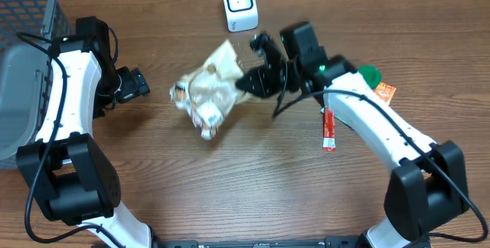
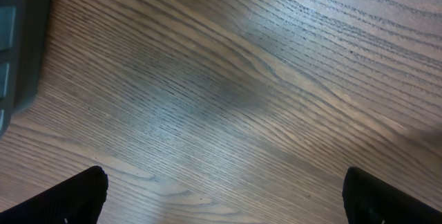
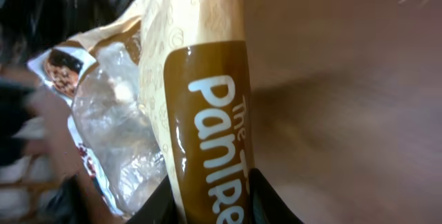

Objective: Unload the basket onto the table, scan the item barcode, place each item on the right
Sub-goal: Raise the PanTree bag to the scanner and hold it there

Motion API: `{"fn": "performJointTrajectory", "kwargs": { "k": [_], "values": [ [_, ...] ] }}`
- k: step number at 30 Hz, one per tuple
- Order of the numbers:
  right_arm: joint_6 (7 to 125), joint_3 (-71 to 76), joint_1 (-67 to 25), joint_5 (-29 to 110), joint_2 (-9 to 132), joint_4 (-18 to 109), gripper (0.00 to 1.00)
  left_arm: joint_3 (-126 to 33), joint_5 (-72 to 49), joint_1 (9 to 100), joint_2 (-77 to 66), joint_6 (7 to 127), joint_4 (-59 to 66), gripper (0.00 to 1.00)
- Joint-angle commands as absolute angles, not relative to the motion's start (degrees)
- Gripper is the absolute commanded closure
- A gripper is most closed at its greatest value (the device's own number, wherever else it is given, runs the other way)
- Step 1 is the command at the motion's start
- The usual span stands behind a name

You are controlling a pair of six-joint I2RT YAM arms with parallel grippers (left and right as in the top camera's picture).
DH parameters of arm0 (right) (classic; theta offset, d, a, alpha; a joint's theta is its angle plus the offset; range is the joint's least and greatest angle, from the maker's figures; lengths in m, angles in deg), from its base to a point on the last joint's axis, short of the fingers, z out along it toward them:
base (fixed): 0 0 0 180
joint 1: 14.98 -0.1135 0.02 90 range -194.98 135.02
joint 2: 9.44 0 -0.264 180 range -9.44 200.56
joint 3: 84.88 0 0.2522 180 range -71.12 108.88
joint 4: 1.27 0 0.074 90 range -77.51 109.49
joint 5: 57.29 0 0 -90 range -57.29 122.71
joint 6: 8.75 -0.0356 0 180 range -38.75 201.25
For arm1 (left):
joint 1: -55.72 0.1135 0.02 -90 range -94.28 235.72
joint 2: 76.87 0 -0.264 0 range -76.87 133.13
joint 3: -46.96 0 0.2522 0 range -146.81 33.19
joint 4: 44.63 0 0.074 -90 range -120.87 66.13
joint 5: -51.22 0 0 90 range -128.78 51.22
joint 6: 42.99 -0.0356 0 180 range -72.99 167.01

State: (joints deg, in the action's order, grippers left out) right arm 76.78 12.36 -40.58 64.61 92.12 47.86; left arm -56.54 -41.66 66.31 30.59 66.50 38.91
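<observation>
The right end effector (image 1: 246,79) is closed narrowly on one end of the pastry bag (image 1: 207,87), at the middle of the surface. The bag's long axis runs from the grip toward the left edge. The scanner (image 1: 238,4) stands at the far edge, nearer to the right arm. The left end effector (image 1: 142,87) is wide open and empty.

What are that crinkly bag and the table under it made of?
The bag: thin plastic film, it seems, part clear, part printed cream and brown; it crumples and shines glossy in the right wrist view. The table: wood or a wood-look laminate, I cannot tell which; brown with long grain lines and a soft sheen.
</observation>
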Motion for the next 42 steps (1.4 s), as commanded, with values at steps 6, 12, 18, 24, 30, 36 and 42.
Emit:
{"fn": "performJointTrajectory", "kwargs": {
  "k": [6,12,18,24,30,36,42],
  "values": [
    [82.33,43.53,-40.34,48.83,92.27,61.15,0.97,-57.28,-42.16,66.09,29.52,66.28,38.91,0.0],
    [84.83,51.97,-40.34,39.37,92.51,58.27,0.97,-57.28,-42.16,66.09,29.52,66.28,38.91,0.0],
    [87.58,51.95,-40.34,33.79,95.16,52.39,0.97,-57.28,-42.16,66.09,29.52,66.28,38.91,0.0],
    [90.01,51.95,-40.41,26.54,101.08,45.94,0.96,-57.28,-42.16,66.09,29.52,66.28,38.91,0.0],
    [90.84,51.95,-40.41,19.02,107.11,40.26,0.96,-57.28,-42.16,66.09,29.52,66.28,38.93,0.0],
    [90.77,51.9,-40.41,10.98,113.43,33.72,0.96,-57.28,-42.16,66.09,29.52,66.28,38.93,0.0],
    [90.81,51.9,-40.73,-1.59,119.42,25.24,0.96,-57.28,-42.16,66.09,29.52,66.28,38.93,0.0]
  ]
}}
